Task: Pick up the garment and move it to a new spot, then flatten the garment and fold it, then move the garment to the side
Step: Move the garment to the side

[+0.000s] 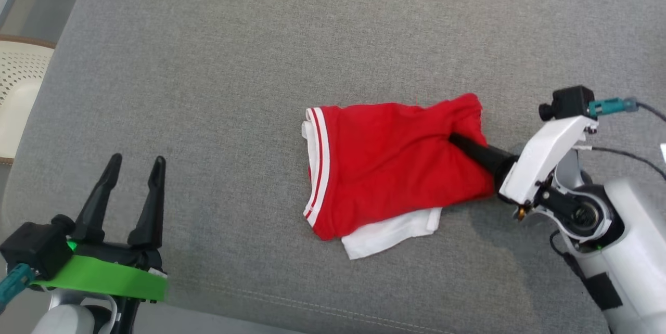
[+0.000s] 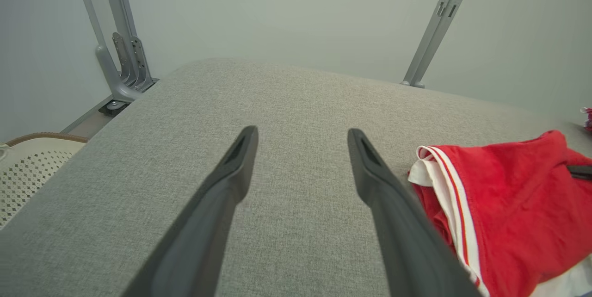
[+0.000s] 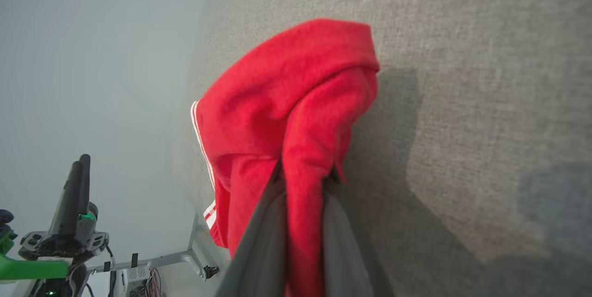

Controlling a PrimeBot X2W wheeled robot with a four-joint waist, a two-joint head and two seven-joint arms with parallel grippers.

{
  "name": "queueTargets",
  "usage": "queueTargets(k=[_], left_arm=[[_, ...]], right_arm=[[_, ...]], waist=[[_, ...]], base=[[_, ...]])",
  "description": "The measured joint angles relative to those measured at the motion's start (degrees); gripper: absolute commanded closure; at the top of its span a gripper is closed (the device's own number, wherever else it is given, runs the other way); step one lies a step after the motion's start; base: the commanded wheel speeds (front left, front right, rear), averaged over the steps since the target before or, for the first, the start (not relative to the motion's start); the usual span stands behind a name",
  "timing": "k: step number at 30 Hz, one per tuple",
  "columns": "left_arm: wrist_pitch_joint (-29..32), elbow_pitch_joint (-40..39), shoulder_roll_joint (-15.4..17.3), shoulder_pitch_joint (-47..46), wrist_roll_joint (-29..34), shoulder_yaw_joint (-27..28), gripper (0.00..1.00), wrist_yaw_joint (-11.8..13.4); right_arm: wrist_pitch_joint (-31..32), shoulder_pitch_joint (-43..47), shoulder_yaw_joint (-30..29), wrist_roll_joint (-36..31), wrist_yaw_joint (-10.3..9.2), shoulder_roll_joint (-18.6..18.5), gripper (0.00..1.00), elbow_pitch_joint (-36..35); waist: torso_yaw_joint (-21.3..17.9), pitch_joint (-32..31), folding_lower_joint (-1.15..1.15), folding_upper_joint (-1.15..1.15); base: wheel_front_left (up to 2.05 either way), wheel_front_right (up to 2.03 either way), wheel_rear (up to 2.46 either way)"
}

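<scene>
- I see the garment [image 1: 390, 162] on the grey padded surface [image 1: 208, 89], right of centre in my head view, bundled into a compact folded shape with the red side up.
- The striped trim [image 1: 317, 167] runs down the bundle's left edge. A white layer [image 1: 390, 235] pokes out under the near edge.
- My right gripper [image 1: 458, 142] comes in from the right, its dark fingers buried in the bundle's right end. The right wrist view shows both fingers pressed onto a ridge of red cloth, so the jaws are pinching the garment.
- The cloth at that end is bunched and humped up, while the rest lies on the surface.
- My left gripper [image 1: 136, 159] sits at the lower left, well apart from the garment. Its jaws are spread with nothing between them.
- A cream perforated chair [image 1: 21, 79] stands at the far left, off the pad.
- Grey metal posts [image 2: 122, 42] stand behind the pad in the left wrist view.
</scene>
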Motion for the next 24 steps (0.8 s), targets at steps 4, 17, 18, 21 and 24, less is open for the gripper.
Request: queueTargets(k=[4, 17, 18, 21, 24], left_arm=[[0.0, 0.04, -0.03, 0.03, 0.0, 1.01, 0.0, 0.0], [0.0, -0.32, -0.74, 0.02, 0.48, 0.78, 0.0, -0.71], [0.0, -0.32, -0.75, 0.02, 0.48, 0.79, 0.0, -0.71], [0.0, -0.45, -0.75, 0.02, 0.49, 0.79, 0.0, -0.89], [0.0, -0.49, -0.76, -0.01, 0.52, 0.83, 0.0, -1.22]], right_arm=[[2.93, -5.1, -1.46, 0.89, -0.14, -1.67, 1.0, -2.09], [11.72, -19.13, -11.98, -2.45, -5.22, -14.51, 1.0, -0.38], [12.06, -20.02, -12.57, -2.68, -5.22, -14.89, 1.0, -0.25], [12.91, -22.47, -14.47, -3.05, -5.23, -15.7, 1.0, -0.02], [13.58, -24.32, -15.4, -3.55, -5.24, -16.39, 1.0, 0.41]], waist=[[-0.67, -0.28, 0.0, 0.0], [-3.55, 0.15, 0.0, 0.0], [-3.76, 0.25, 0.0, 0.0], [-4.36, 0.69, 0.0, 0.0], [-4.94, 1.25, 0.0, 0.0]], base=[[0.0, 0.0, 0.0], [0.0, 0.0, 0.0], [0.0, 0.0, 0.0], [0.0, 0.0, 0.0], [0.0, 0.0, 0.0]])
